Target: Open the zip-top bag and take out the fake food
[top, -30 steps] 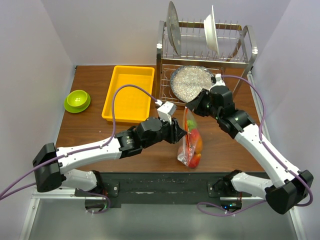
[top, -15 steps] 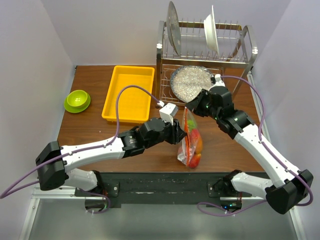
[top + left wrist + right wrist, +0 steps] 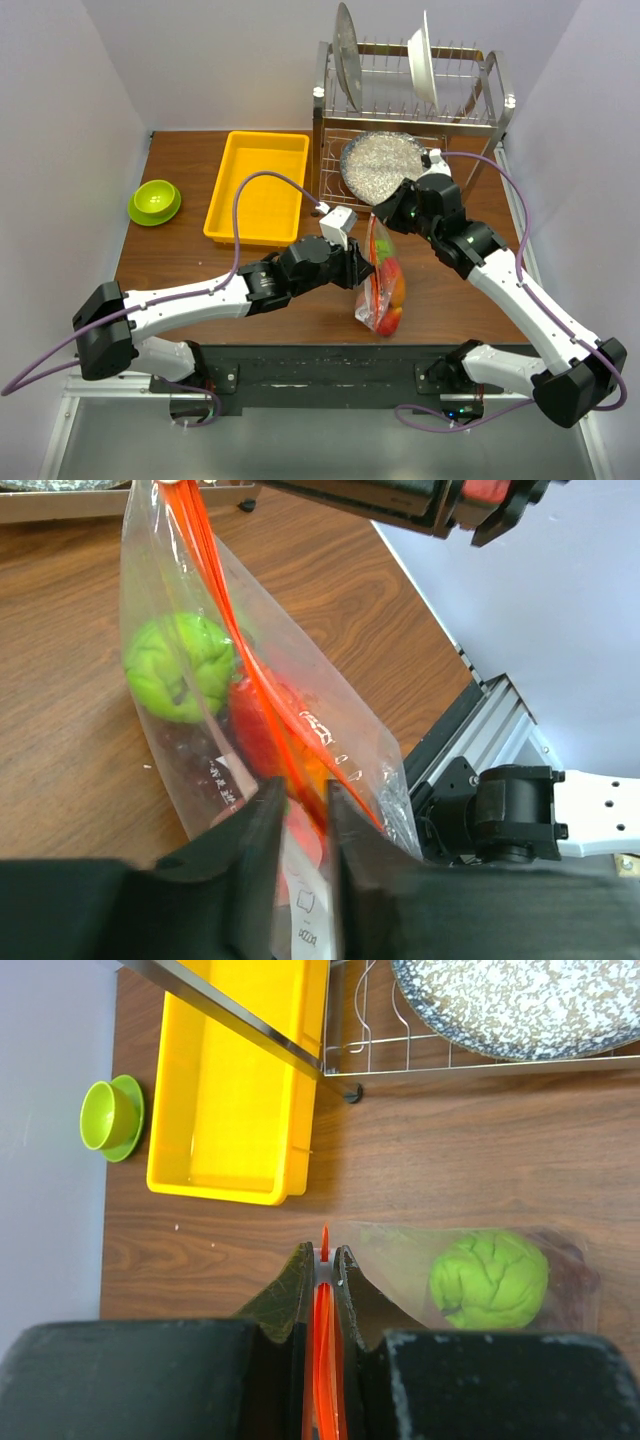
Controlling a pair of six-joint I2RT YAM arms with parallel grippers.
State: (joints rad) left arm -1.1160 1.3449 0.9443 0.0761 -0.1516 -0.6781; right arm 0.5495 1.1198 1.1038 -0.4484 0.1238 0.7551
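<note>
The zip-top bag (image 3: 381, 278) hangs upright over the table near its front edge, orange-red zip strip (image 3: 215, 600) running up one side. My right gripper (image 3: 378, 222) is shut on the strip's top end, seen pinched between its fingers in the right wrist view (image 3: 323, 1270). My left gripper (image 3: 362, 268) is closing on the zip edge lower down (image 3: 305, 805), with strip and plastic between its fingers. Inside the bag are fake food pieces: a green round fruit (image 3: 180, 668), also in the right wrist view (image 3: 488, 1278), a red piece (image 3: 262, 725) and a dark purple mass (image 3: 578, 1275).
A yellow tray (image 3: 258, 186) lies at the back left and a lime-green bowl (image 3: 155, 201) left of it. A wire dish rack (image 3: 497, 100) at the back right holds a speckled pan (image 3: 381, 165) and upright plates. The table's front edge is just below the bag.
My left gripper has barely moved at the bag's zip edge. The right gripper and the bag have stayed almost still.
</note>
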